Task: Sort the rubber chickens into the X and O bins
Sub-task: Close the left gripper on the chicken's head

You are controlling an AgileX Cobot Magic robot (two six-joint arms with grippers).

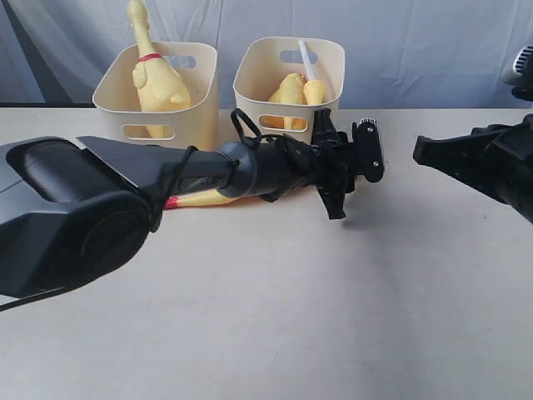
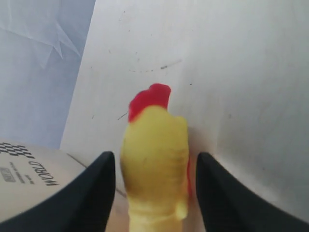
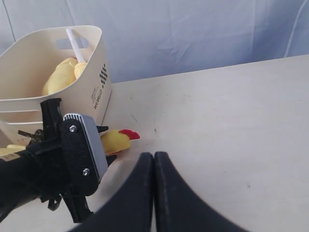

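One rubber chicken (image 1: 196,198) lies on the table under my left arm, its yellow head and red comb (image 2: 153,145) between the fingers (image 2: 99,191) of my left gripper (image 1: 331,171). The jaws are open, with a narrow gap on each side of the head. The same head (image 3: 117,140) pokes out past that gripper in the right wrist view. The left cream bin (image 1: 125,98) holds an upright chicken (image 1: 154,75); the right cream bin (image 1: 327,67) holds more yellow chicken (image 1: 291,90). No X or O mark shows. My right gripper (image 1: 421,151) hovers shut and empty at the right.
Both bins stand at the table's far edge against a blue-grey cloth backdrop (image 1: 416,42). A white stick (image 1: 306,58) leans in the right bin. My left arm (image 1: 100,200) spans the left half of the table. Bare tabletop (image 1: 333,317) lies in front.
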